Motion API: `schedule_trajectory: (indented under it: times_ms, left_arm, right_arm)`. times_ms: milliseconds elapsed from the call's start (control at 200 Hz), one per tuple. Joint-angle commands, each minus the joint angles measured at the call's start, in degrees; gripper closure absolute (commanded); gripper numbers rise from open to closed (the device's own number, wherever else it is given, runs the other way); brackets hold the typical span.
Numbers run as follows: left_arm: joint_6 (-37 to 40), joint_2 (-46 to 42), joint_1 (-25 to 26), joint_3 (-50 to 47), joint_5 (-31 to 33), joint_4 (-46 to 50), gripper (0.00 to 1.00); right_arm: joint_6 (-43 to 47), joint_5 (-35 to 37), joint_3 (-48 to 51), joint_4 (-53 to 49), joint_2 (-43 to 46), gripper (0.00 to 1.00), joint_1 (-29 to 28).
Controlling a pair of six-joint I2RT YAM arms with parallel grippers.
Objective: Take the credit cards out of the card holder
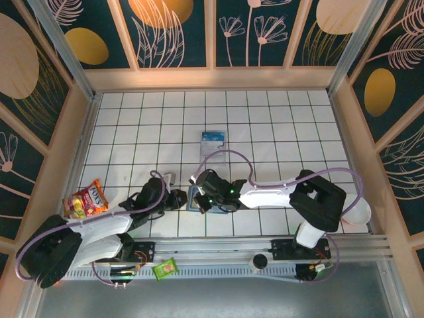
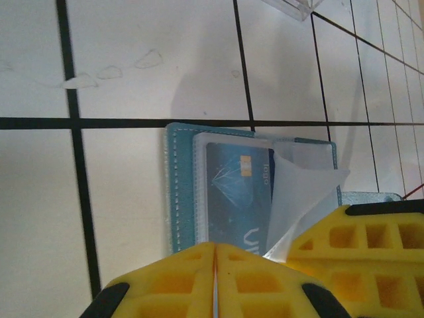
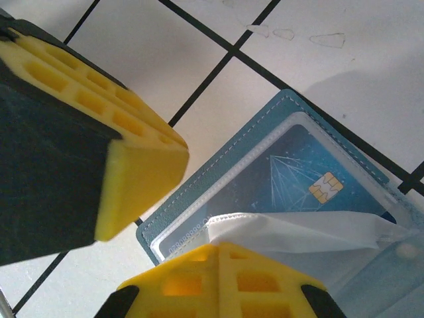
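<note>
The teal card holder (image 2: 177, 192) (image 3: 262, 129) lies open on the white tiles (image 1: 193, 193), between the two grippers. A blue credit card (image 2: 235, 192) (image 3: 298, 172) with a gold chip sits in its clear pocket. My right gripper (image 3: 222, 248) (image 1: 201, 199) is shut on the pocket's clear flap (image 2: 298, 199) and holds it lifted off the card. My left gripper (image 2: 215, 248) (image 1: 180, 199) is shut, its tips over the holder's near edge. Nothing shows between its fingers. In the right wrist view the left gripper (image 3: 142, 179) hangs over the holder's left corner.
A clear plastic case with a blue-and-white insert (image 1: 213, 139) lies a few tiles behind the holder. A red-and-yellow snack packet (image 1: 85, 199) rests at the left edge. A green packet (image 1: 165, 268) lies on the front rail, and a white cup (image 1: 358, 212) lies at the right.
</note>
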State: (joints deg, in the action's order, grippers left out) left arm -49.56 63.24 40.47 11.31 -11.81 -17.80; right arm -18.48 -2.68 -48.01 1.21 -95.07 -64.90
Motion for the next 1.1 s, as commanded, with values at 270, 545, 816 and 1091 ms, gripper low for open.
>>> schedule_trajectory:
  times_ms: [270, 545, 816, 1091]
  left_arm:
    - [0.42, 9.09, 3.19, 4.69, -2.53, -4.99, 0.89]
    - [1.0, 9.7, 4.76, 7.2, -3.08, -3.58, 0.86]
    - [1.5, 16.8, 8.42, 12.9, -7.23, -5.0, 0.85]
    - [2.32, 26.52, 14.45, 20.25, -11.68, -6.33, 0.88]
  right_arm:
    - [-1.46, 0.54, 2.06, 2.98, 3.59, 0.87, 0.19]
    - [-1.18, 7.56, 4.77, 0.06, 12.75, 0.67, 0.48]
    - [-5.3, 15.25, 9.89, -2.46, 25.36, 0.67, 5.57]
    - [-7.17, 17.68, 12.06, -4.67, 29.63, 0.67, 8.03]
